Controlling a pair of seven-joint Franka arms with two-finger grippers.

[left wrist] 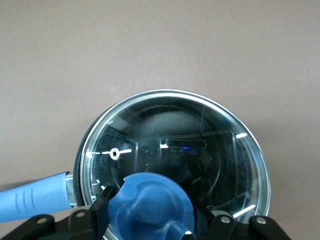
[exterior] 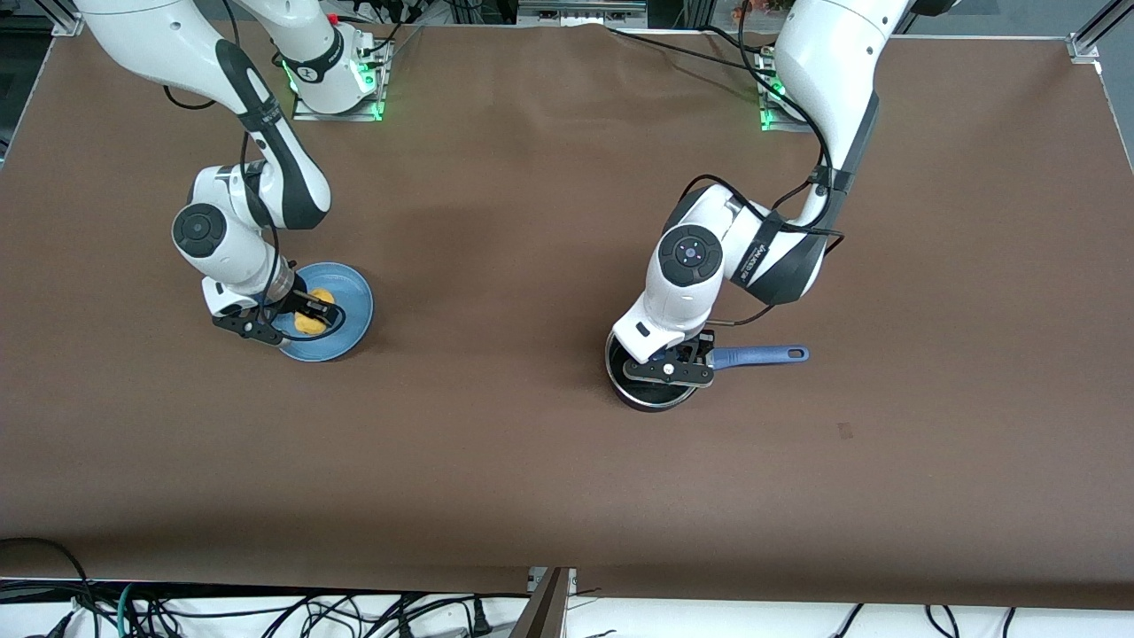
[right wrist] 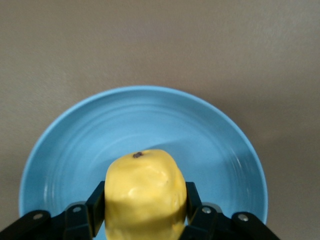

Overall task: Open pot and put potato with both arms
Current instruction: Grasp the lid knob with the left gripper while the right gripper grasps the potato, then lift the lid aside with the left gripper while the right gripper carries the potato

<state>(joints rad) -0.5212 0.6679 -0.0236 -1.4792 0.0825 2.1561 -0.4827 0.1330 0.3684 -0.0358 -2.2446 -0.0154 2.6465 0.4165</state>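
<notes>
No brand or label can be read; a line of small lettering on the left arm's black forearm band, right of centre in the front view, is too small to make out.

The pot (exterior: 651,390) is a small black round saucepan with a long blue handle (exterior: 762,355) and a glass lid (left wrist: 175,160) with a steel rim and a blue knob (left wrist: 150,205). It stands on the brown worktop (exterior: 496,443) in the lower middle-right of the front view, lid on. The left tool (exterior: 671,365) is down on the lid with its fingers (left wrist: 100,202) close on either side of the knob; they grip it.

The potato (right wrist: 145,192) is lumpy, oval and yellow, with one small dark speck on its skin. It sits at the middle-left of the front view, over a light-blue plate (exterior: 350,306) that lies toward the right arm's end of the worktop. The right tool (exterior: 312,312) is clamped on the potato, a finger (right wrist: 95,202) pressed to each side. Whether the potato touches the plate cannot be told.
</notes>
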